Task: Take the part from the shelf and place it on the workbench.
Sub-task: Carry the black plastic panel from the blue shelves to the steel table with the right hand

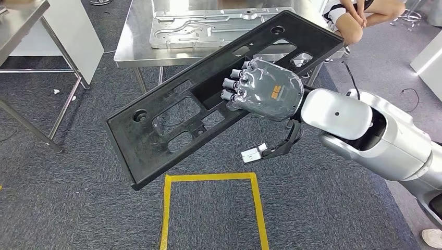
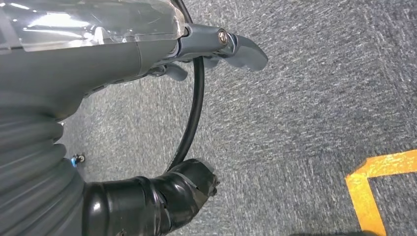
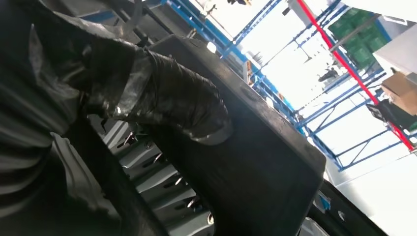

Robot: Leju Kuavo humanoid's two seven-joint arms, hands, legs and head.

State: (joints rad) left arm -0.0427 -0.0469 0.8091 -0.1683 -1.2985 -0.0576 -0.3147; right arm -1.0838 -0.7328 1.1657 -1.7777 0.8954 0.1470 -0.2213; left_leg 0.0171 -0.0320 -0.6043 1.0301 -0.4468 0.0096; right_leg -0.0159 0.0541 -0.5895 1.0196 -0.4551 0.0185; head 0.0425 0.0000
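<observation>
The long black plastic panel with cut-out openings (image 1: 208,99) is hanging tilted above the grey carpet (image 1: 78,208), its far end overlapping the steel workbench's (image 1: 130,47) near edge. The right hand (image 1: 266,89) is grasping it mid-length, fingers curling through an opening. The left hand (image 2: 147,44) is hanging over carpet, fingers loosely spread, holding nothing.

We find no words or numbers that we can read in any view. The one sign we see is a small orange mark on the grey back cover of the right hand (image 1: 271,89), near the wrist; it is too small for us to make out as letters or a brand. On the carpet floor (image 1: 78,208) near the robot we see a yellow tape outline (image 1: 211,178) of a box, a plain marking with no writing on it.
</observation>
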